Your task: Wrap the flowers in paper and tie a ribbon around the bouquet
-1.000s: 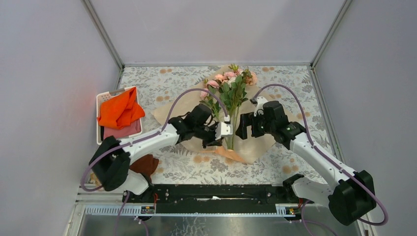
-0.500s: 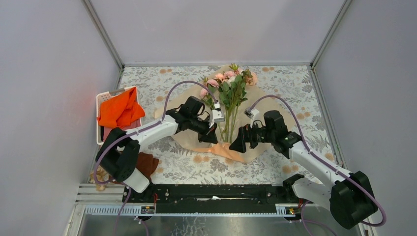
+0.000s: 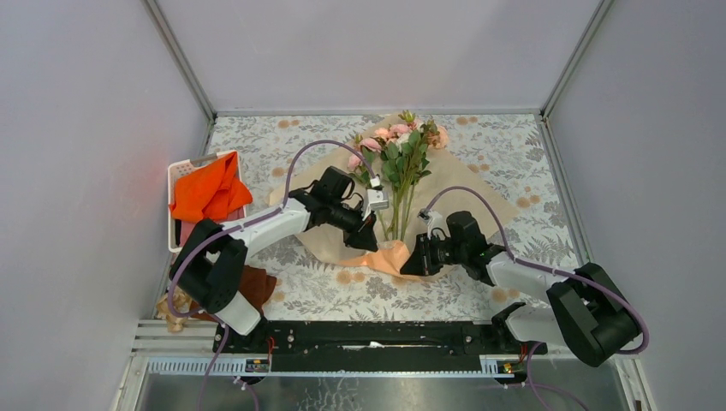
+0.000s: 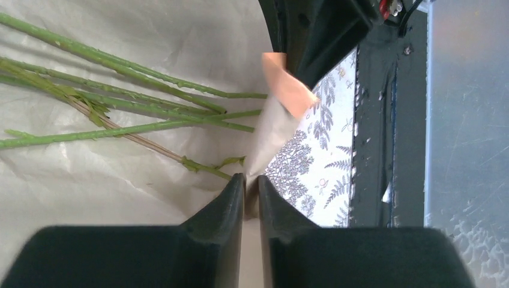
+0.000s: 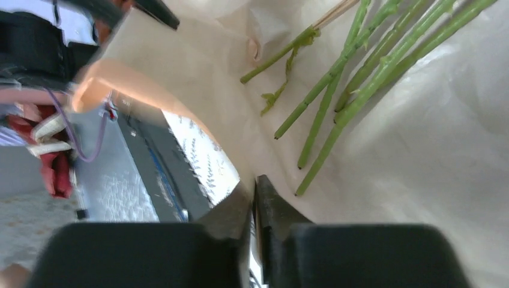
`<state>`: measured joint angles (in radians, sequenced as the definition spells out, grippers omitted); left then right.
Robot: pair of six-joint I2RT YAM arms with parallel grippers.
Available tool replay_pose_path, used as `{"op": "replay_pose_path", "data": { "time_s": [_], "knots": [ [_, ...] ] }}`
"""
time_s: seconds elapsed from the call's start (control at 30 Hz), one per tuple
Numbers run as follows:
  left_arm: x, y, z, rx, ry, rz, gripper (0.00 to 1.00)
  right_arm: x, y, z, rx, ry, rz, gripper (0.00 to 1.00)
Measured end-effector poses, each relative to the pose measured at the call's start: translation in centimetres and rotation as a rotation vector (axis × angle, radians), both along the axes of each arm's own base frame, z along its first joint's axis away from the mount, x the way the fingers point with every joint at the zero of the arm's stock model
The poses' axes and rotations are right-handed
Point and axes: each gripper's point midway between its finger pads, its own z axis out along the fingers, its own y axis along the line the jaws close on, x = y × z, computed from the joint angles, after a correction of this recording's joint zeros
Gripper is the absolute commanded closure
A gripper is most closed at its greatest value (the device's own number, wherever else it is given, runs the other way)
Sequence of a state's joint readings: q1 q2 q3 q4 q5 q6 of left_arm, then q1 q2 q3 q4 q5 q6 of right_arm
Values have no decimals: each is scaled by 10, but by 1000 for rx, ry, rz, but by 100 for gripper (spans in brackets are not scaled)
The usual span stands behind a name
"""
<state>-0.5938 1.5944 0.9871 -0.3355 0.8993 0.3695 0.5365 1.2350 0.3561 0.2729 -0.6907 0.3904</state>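
The flowers (image 3: 398, 150), pink roses on long green stems (image 4: 120, 90), lie on the open peach paper (image 3: 479, 201) in mid-table. The sheet's near corner (image 3: 387, 257) is folded upward. At the left of that corner my left gripper (image 3: 366, 242) is opening slightly, with the paper's edge (image 4: 273, 129) between its fingers (image 4: 228, 198). My right gripper (image 3: 409, 264) stands at the corner's right side, shut on the paper (image 5: 420, 168) just below the stem ends (image 5: 348, 90). No ribbon shows in any view.
A white basket (image 3: 181, 171) holding a bright orange cloth (image 3: 210, 193) stands at the left. A dark brown cloth (image 3: 254, 287) lies by the left arm's base. The black rail (image 3: 368, 338) runs along the near edge; grey walls close in both sides.
My right gripper came down from beside the stems to the paper's near corner and shut on it. The left gripper shifted slightly left and back, now opening slightly. The corner has risen.
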Motion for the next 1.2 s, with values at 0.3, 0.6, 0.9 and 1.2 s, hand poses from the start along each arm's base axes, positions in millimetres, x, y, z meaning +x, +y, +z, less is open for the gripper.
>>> {"op": "replay_pose_path", "data": {
  "time_s": [0.3,0.6,0.9,1.2],
  "knots": [
    [2,17,1,39,-65,-24,14,12,-2,0,-28,-7,-64,100],
    [-7,47,-27,148,-175,-23,20,21,-4,3,-71,-15,-83,100],
    [-15,70,-67,266,-190,-47,65,32,-8,12,-163,-14,-71,100],
    [-15,82,-79,325,-247,-103,100,28,-24,14,-279,61,-86,100]
  ]
}}
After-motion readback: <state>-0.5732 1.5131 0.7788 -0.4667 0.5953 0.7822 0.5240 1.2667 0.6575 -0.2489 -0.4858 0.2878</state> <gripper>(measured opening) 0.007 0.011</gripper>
